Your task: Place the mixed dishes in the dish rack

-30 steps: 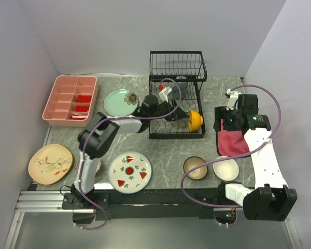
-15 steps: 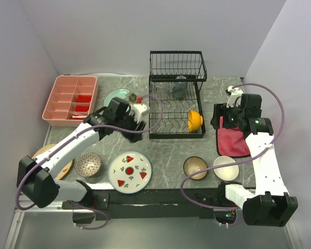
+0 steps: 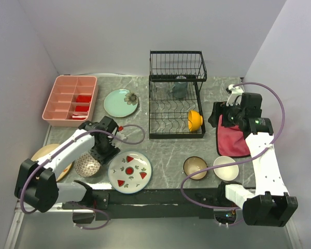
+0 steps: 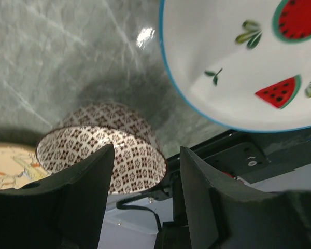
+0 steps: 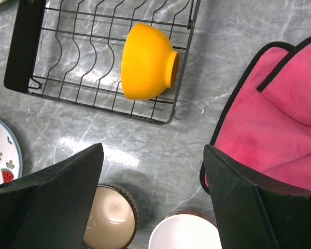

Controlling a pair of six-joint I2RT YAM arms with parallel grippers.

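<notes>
Swing-back from the black wire dish rack puts the left end effector, spread and empty, above the brown-patterned bowl: probably next.

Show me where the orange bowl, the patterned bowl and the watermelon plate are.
orange bowl [image 5: 145,62], right wrist view, on its rounded outer side.
patterned bowl [image 4: 111,115], left wrist view, on its outer wall.
watermelon plate [image 3: 130,171], top external view, on its middle.
</notes>
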